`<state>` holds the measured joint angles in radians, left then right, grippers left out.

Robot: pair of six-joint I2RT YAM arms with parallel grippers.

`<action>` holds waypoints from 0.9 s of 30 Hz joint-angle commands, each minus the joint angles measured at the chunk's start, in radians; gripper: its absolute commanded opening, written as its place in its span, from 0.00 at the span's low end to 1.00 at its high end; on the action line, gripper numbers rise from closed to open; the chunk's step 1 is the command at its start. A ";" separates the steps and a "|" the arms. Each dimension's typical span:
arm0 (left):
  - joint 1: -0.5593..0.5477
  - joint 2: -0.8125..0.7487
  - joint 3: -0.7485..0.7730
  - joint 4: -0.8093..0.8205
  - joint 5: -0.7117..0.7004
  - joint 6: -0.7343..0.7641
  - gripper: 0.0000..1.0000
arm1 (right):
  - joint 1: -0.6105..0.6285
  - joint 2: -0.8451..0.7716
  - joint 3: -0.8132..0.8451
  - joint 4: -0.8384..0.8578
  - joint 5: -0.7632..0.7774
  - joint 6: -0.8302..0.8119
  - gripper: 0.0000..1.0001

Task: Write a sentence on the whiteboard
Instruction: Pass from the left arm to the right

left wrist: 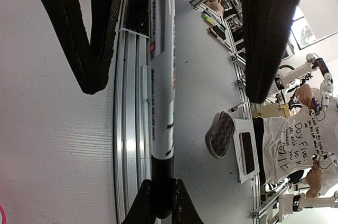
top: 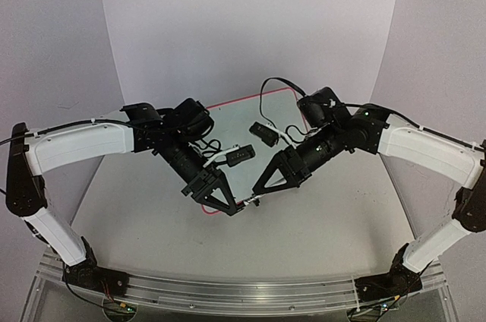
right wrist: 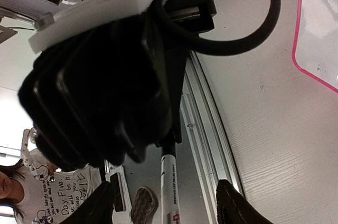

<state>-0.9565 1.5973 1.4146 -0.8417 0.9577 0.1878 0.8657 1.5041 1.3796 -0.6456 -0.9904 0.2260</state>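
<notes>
**A:** Where's the whiteboard (top: 241, 121)?

**B:** At the centre of the overhead view, flat on the tabletop (top: 319, 223) and mostly hidden under both arms. The right wrist view catches only its pink-rimmed corner, upper right. I see no sentence on the bare patches.

**A:** And the grippers?

**B:** The left gripper (left wrist: 177, 94) has its fingers (left wrist: 90, 34) closed on the black end of a white marker (left wrist: 161, 76). The right gripper (top: 260, 193) has its fingers apart either side of the marker. A dark fork hugs the marker's black end at the bottom of the left wrist view, the left gripper's own tips.

**A:** How will things handle?

**B:** The marker looks light and stiff, but its smooth barrel may twist, so I'd clamp it across the middle. The board looks rigid and slick, and it may slide under pen pressure.

**A:** What does the overhead view miss?

**B:** The marker is a mere sliver there. The wrist views show its length.
</notes>
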 commanded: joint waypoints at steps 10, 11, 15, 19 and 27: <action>0.002 0.000 0.048 -0.020 0.017 0.043 0.00 | 0.046 0.037 0.031 0.002 -0.028 -0.022 0.51; 0.003 0.000 0.047 -0.020 0.015 0.043 0.00 | 0.047 0.038 0.031 0.003 -0.028 -0.022 0.50; 0.004 0.000 0.043 -0.020 0.010 0.042 0.00 | 0.051 0.039 0.034 0.003 -0.030 -0.022 0.44; 0.004 -0.005 0.040 -0.015 0.010 0.040 0.00 | 0.053 0.041 0.036 0.004 -0.030 -0.022 0.36; 0.005 -0.009 0.037 -0.009 -0.004 0.040 0.00 | 0.052 0.042 0.028 0.004 -0.031 -0.028 0.07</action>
<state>-0.9565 1.6066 1.4212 -0.8733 0.9656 0.2148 0.9085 1.5394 1.3804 -0.6538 -0.9978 0.2142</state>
